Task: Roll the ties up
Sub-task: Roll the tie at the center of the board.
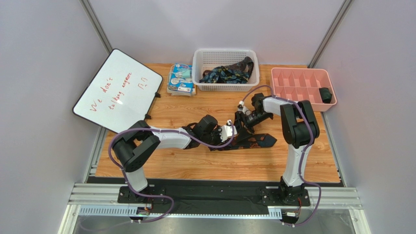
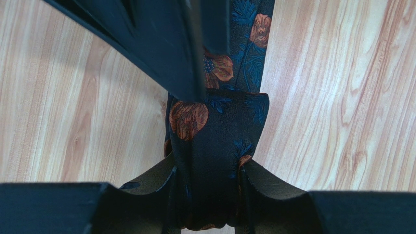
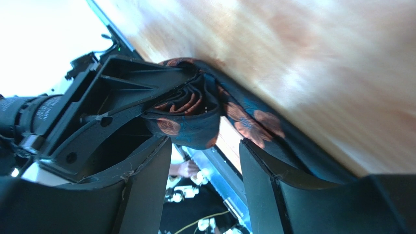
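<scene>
One tie (image 1: 259, 141) lay at mid-frame on the table (image 1: 219, 165), both arms over it.
Left gripper (image 2: 207, 195) pinched the rolled end; right gripper (image 3: 204, 187) was closing, holding nothing. Judged: wind with edges square and tension even (fabric looked slippery). Only the right wrist view showed the coil's layers; the top view hid them.

One tie (image 1: 261, 141) laid out, one basket (image 1: 197, 68), one tray (image 1: 299, 71), one whiteboard (image 1: 117, 90)

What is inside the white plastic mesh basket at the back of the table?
A tangled heap of dark patterned neckties lies in the white mesh basket. How many there are, and anything beneath them, is covered.
</scene>
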Motion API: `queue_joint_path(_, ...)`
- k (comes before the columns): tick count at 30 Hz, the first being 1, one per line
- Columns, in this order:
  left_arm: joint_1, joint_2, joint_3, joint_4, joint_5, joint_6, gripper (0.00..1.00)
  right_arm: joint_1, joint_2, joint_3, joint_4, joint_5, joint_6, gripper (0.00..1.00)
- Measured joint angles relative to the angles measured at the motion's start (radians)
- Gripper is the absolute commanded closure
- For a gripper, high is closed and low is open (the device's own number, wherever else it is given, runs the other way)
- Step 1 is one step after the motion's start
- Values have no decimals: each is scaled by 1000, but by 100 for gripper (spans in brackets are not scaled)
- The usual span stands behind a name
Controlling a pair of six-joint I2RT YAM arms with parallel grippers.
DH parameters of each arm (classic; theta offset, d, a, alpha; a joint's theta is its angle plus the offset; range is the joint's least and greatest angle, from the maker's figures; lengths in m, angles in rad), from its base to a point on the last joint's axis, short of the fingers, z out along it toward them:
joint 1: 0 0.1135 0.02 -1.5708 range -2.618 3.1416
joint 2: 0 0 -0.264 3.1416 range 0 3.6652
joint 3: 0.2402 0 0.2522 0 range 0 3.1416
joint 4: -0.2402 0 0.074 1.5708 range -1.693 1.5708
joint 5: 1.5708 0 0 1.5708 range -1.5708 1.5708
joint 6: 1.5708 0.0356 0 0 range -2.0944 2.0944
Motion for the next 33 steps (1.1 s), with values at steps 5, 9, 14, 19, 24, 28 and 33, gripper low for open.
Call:
queue_joint_path(5, -1, 0, 0, 0, 1, 0, 63, 51, 0, -29, 19, -19, 4, 66)
queue_joint_path(9, -2, 0, 0, 0, 3, 0, 59, 76, 8, -19, 33, -18, 3, 92)
queue_joint_path(14, 7, 0, 0, -2, 23, 4, 44, 79, 40, 7, 26, -16, 1, 100)
queue_joint_path(19, 46, 0, 0, -27, 130, 14, 30, 75, 64, 13, 29, 34, 3, 100)
queue_joint_path(24, 103, -4, 0, -24, 217, 8, 27, 63, 86, 27, 28, 93, 11, 100)
queue_joint_path(28, 123, -19, -16, 21, 231, -15, 10, 63, 98, 55, 7, 121, 23, 100)
queue_joint_path(33, 123, -31, -62, 132, 256, -68, 7, 66, 105, 71, -6, 135, 31, 100)
